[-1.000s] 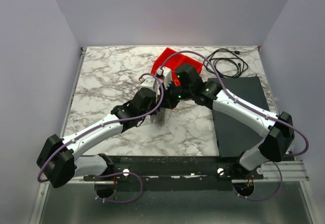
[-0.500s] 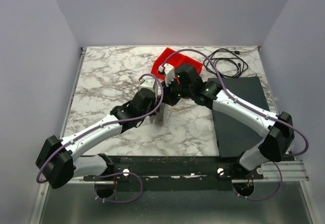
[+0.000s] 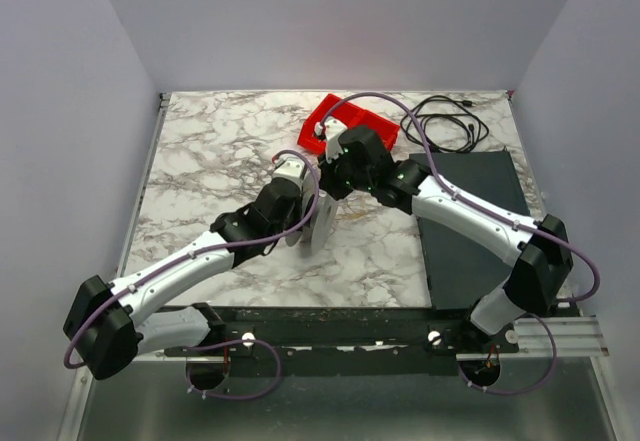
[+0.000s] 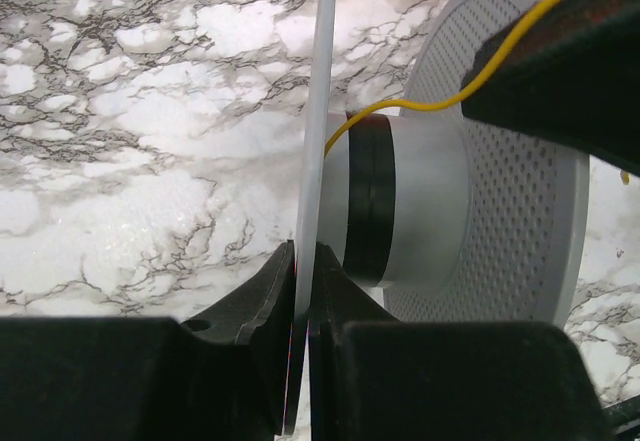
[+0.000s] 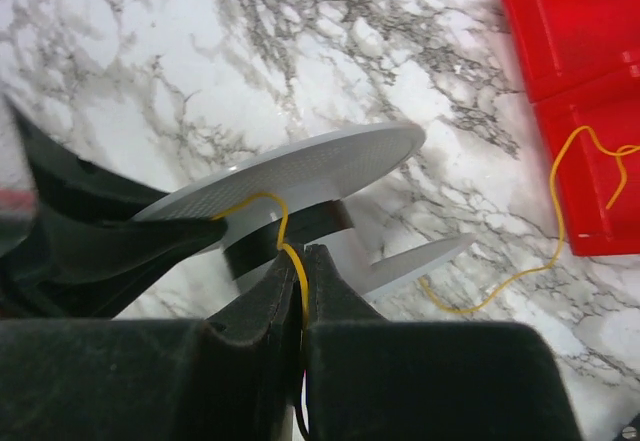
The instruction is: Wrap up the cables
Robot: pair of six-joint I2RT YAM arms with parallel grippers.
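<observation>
The cable is a hair-thin yellow wire (image 5: 556, 223). It runs from the red tray across the marble to a white spool (image 5: 300, 169) with two flat flanges and a black-banded hub. My right gripper (image 5: 303, 264) is shut on the wire just beside the hub. My left gripper (image 4: 303, 261) is shut on the edge of the spool's thin flange (image 4: 318, 131) and holds the spool upright. The wire (image 4: 440, 101) leaves the hub toward the right gripper. In the top view both grippers meet mid-table at the spool (image 3: 320, 223).
A red tray (image 3: 352, 123) lies just behind the grippers and also shows in the right wrist view (image 5: 580, 81). A black cord coil (image 3: 447, 121) sits at the back right. A dark mat (image 3: 470, 231) covers the table's right side.
The right gripper has moved a little left and back with the wire. The spool has turned, so its flange now faces the camera more.
</observation>
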